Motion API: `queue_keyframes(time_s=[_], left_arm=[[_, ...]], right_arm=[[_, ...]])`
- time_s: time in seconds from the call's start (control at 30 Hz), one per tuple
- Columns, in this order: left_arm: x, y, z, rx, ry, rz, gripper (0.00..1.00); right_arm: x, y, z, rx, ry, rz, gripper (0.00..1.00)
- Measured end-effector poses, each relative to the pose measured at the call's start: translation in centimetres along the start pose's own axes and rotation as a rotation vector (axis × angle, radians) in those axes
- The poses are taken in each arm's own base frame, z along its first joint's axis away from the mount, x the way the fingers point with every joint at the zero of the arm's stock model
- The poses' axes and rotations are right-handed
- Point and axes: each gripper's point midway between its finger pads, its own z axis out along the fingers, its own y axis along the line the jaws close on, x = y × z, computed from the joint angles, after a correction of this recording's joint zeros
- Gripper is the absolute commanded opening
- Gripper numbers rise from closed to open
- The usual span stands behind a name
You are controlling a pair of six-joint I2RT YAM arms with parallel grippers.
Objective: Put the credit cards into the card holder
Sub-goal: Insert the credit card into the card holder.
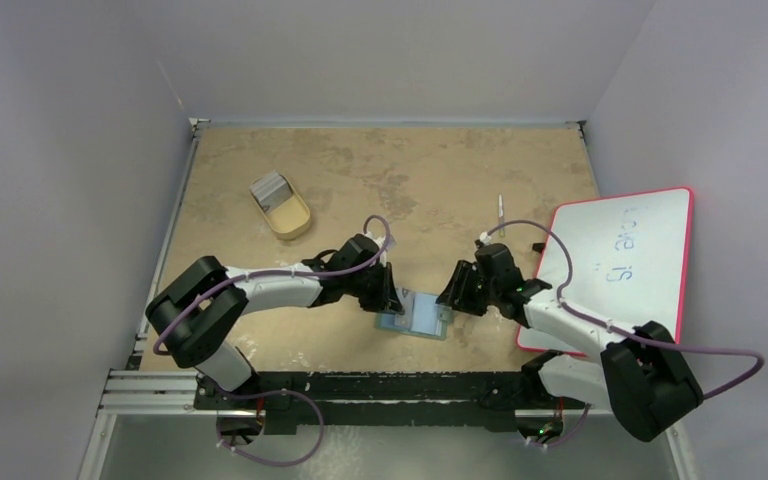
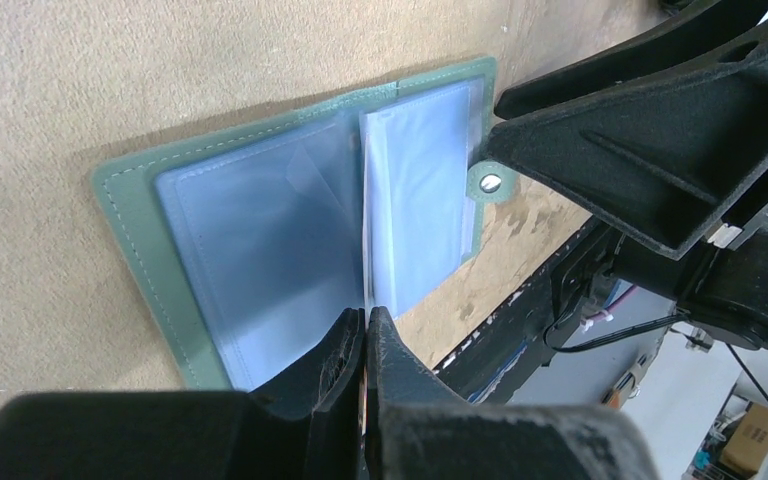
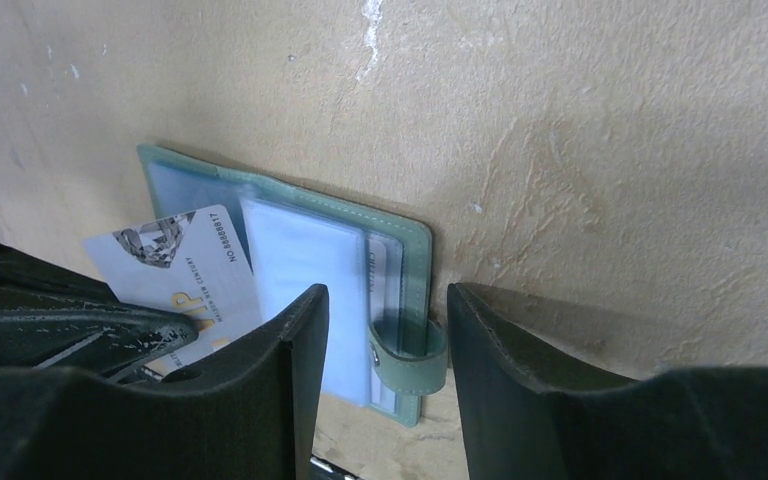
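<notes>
The card holder (image 1: 418, 315) lies open near the table's front edge, grey-green with bluish clear pockets; it also shows in the left wrist view (image 2: 260, 230) and the right wrist view (image 3: 300, 260). My left gripper (image 1: 392, 300) (image 2: 365, 320) is shut on a grey-silver credit card (image 3: 185, 275), whose far end is over the open pockets. The card is edge-on in the left wrist view (image 2: 365, 270). My right gripper (image 1: 450, 298) (image 3: 388, 300) is open, one finger on each side of the holder's snap strap (image 3: 408, 360). More cards (image 1: 271, 188) stand in the tan tray.
The tan oval tray (image 1: 290, 222) sits at the back left. A pink-edged whiteboard (image 1: 620, 260) lies at the right, under the right arm. The table's front edge and black rail (image 1: 380, 385) run just below the holder.
</notes>
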Motion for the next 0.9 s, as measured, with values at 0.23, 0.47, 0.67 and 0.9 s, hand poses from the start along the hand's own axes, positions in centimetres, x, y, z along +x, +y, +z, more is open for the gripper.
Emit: queue_keyframes(time_s=[0.23, 0.47, 0.67, 0.9], left_arm=[[0.2, 0.3, 0.2, 0.002, -0.011, -0.033, 0.0], [0.4, 0.5, 0.3, 0.007, -0.016, -0.063, 0.0], [0.3, 0.9, 0.0, -0.013, -0.029, -0.066, 0.0], [-0.4, 1.0, -1.8, -0.001, -0.088, -0.092, 0.0]], right_arm=[[0.1, 0.3, 0.4, 0.046, 0.012, -0.038, 0.47], [-0.2, 0.9, 1.3, 0.102, 0.016, -0.085, 0.4], [-0.6, 1.2, 2.1, 0.159, 0.0, -0.118, 0.25], [-1.0, 0.9, 2.2, 0.191, -0.018, -0.12, 0.17]])
